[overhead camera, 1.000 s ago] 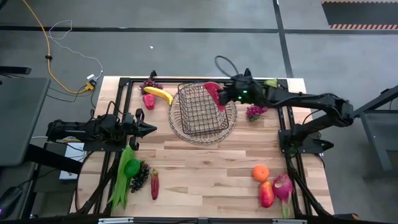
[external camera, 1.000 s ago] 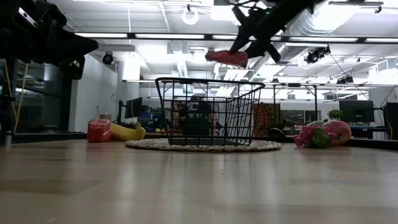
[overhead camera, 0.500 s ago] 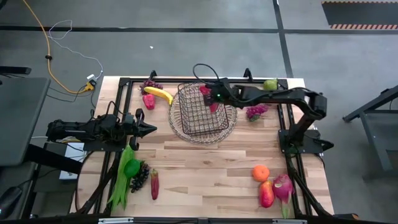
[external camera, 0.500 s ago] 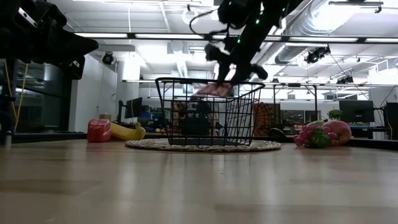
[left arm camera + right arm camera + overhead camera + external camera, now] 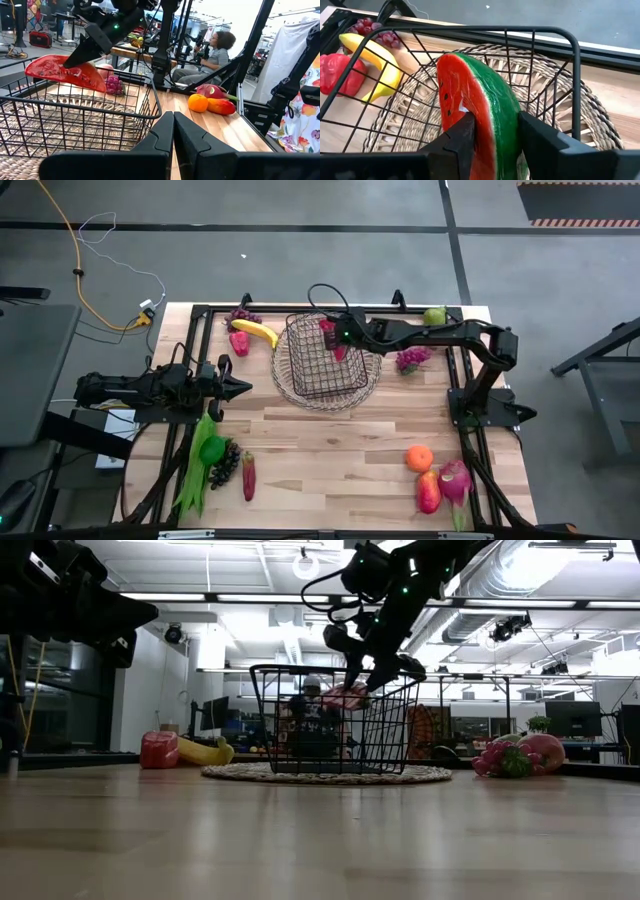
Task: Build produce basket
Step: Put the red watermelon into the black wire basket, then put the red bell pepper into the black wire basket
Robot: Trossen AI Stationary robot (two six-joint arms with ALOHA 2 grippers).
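1. At the near edge of the desk (image 5: 340, 450), on the right, lay an orange (image 5: 419, 458), a red-orange fruit (image 5: 428, 492) and a pink dragon fruit (image 5: 455, 480); on the left lay long green beans (image 5: 194, 470), a green pepper (image 5: 212, 448), dark grapes (image 5: 226, 463) and a slim red fruit (image 5: 248, 475).
2. The left hand (image 5: 240, 387) waited over the desk's left side, its fingers pressed shut with nothing between them.
3. Farther back, the basket (image 5: 322, 358) stood on a round woven tray (image 5: 290, 392) near the desk's far middle.
4. The right hand (image 5: 334, 340) reached in over the basket's far right part and hung inside its rim, its fingers clamped on a watermelon slice (image 5: 480, 112), which was held tilted above the basket's floor.
5. Right of the tray lay a bunch of purple grapes (image 5: 411, 359); a green pear (image 5: 434, 315) sat at the far right edge.
6. At the far left lay a banana (image 5: 256, 332), a red pepper (image 5: 239, 342) and more grapes (image 5: 241, 316).
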